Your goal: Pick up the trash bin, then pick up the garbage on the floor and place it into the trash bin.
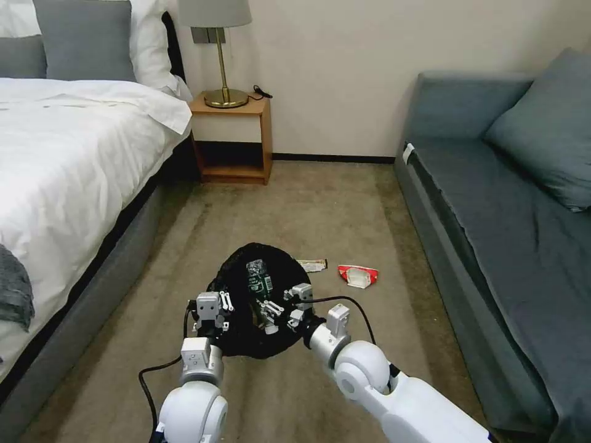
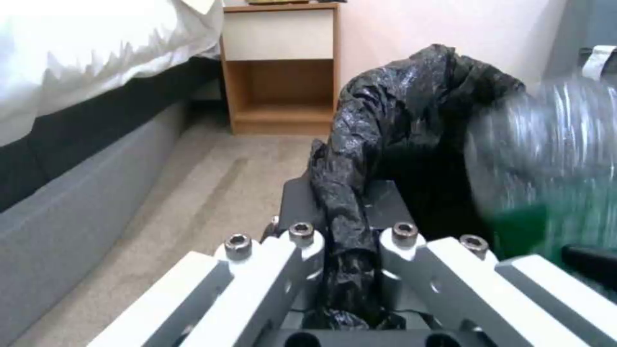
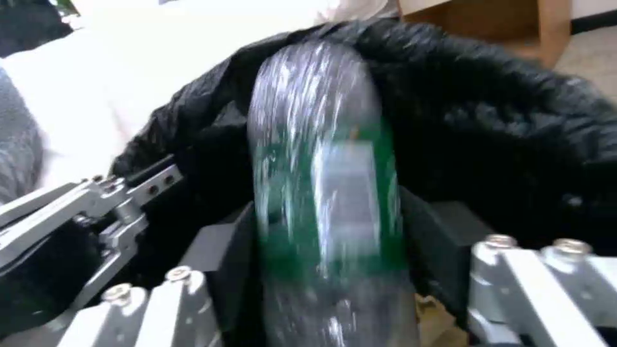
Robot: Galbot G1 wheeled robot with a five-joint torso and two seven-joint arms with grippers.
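The trash bin (image 1: 255,352), lined with a crinkly black bag, hangs low over the carpet. My left gripper (image 1: 217,295) is shut on its near rim, with the bag (image 2: 411,96) pinched between the fingers (image 2: 344,193). My right gripper (image 1: 284,301) is over the bin's mouth, its fingers spread either side of a clear bottle with a green label (image 1: 260,280). The bottle (image 3: 321,168) is streaked with motion between the jaws, pointing into the bin (image 3: 501,120). On the floor beyond lie a red-white wrapper (image 1: 357,275) and a silvery-gold wrapper (image 1: 312,264).
A bed (image 1: 74,160) runs along the left and a grey sofa (image 1: 492,203) along the right, with a strip of carpet between. A wooden nightstand (image 1: 233,138) with a lamp stands against the far wall.
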